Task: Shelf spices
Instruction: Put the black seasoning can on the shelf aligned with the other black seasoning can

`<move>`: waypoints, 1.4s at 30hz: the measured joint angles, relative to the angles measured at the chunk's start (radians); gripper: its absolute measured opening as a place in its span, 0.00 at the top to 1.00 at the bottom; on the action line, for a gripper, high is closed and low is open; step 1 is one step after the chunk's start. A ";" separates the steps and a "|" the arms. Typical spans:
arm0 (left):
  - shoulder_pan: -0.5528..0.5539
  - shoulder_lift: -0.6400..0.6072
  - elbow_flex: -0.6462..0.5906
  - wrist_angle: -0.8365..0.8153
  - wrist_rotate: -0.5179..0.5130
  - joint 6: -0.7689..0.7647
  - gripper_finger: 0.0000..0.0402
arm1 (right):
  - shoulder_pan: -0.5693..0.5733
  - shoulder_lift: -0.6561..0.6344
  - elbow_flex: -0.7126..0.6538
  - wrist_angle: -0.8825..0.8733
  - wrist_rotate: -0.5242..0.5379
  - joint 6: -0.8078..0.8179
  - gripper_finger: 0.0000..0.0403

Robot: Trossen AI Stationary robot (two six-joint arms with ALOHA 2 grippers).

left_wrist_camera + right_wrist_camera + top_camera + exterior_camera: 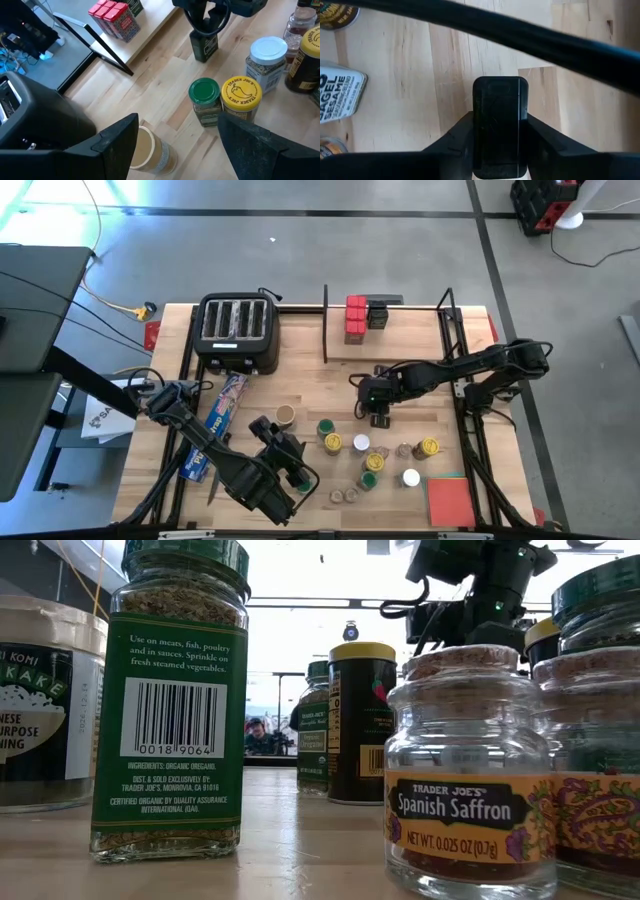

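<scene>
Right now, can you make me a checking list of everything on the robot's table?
Surface: light-wood table, bare in patches.
Job's things: red rectangular tins and a black box already on the light-wood shelf; round jars grouped on the table; tan-lidded jar lying apart.
Clutter: black four-slot toaster, long blue plastic-wrap box, flat red square pad.
Grippers: right gripper shut on a black rectangular tin; left gripper open near the tan-lidded jar.
Cables: yellow-tipped cable on the floor.
Surroundings: grey floor; a person far behind in the low view.
</scene>
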 joint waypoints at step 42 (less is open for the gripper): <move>-0.013 0.000 0.000 0.010 -0.070 0.018 0.33 | -0.702 -0.006 0.198 -0.089 -0.175 -0.743 0.67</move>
